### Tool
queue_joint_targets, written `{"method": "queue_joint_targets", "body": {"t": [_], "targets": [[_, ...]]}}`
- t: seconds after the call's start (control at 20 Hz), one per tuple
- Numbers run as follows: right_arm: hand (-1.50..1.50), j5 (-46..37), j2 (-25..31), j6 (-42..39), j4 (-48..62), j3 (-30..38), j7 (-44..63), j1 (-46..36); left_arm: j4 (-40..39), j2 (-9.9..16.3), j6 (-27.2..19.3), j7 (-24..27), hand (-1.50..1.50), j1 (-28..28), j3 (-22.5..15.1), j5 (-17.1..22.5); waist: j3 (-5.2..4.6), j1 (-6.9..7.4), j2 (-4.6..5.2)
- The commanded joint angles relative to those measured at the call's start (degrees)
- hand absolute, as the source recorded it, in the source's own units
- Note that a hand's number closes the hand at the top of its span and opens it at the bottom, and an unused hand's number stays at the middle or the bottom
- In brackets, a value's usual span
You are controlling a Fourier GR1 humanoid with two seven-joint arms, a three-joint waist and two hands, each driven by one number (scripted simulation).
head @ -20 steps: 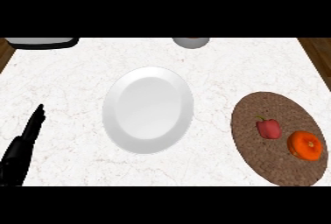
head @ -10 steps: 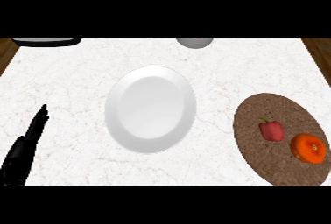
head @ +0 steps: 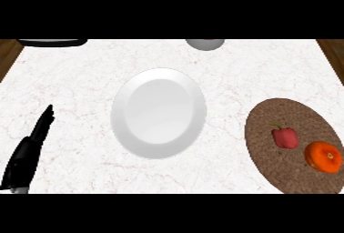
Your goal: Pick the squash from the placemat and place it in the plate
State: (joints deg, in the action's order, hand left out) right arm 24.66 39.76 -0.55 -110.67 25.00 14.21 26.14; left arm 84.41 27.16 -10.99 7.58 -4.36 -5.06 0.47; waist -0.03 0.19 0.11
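Observation:
An orange squash lies on the right side of a round brown woven placemat at the right of the counter. Beside it, to its left on the same mat, is a red bell pepper. A white plate lies bare in the middle of the counter. My left hand shows at the lower left, fingers straight and pointing up, far from the mat and holding nothing. My right hand is nowhere in the head view.
A dark pan-like object is cut off at the top left and a grey round vessel at the top middle. Wooden edges border the white marble counter at both upper corners.
The whole view has drifted slightly: plate, mat and far objects sit a little further right in the picture, only the mat also lower. The left hand keeps its pose.

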Motion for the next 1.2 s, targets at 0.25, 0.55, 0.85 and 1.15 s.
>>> {"method": "queue_joint_targets", "body": {"t": [0.25, 0.55, 0.85, 1.15], "targets": [[-1.50, -6.5, 4.3, -7.3, 8.3, -9.1, 7.3, -8.9, 1.2, -1.5, 0.2, -3.5, 0.00, 2.1, -0.1, -2.3, 0.05, 0.37, -0.02], [-1.50, -13.7, 5.8, -15.5, 21.7, -13.3, 1.3, -13.5, -3.2, -1.9, 2.0, 1.5, 0.00, 0.8, 2.3, -1.8, 0.06, 0.48, 0.04], [-1.50, -17.3, 3.7, -21.0, 25.7, -11.7, -1.1, -16.9, 2.4, -0.2, 5.6, -1.1, 0.00, -1.9, 6.4, -0.8, 0.05, 0.07, -0.13], [-1.50, -21.1, -2.0, -22.5, 27.4, -13.3, -0.6, -19.5, 0.7, -3.0, 6.6, 1.5, 0.00, -3.0, 6.8, -3.6, 0.03, -0.05, -0.13]]}}
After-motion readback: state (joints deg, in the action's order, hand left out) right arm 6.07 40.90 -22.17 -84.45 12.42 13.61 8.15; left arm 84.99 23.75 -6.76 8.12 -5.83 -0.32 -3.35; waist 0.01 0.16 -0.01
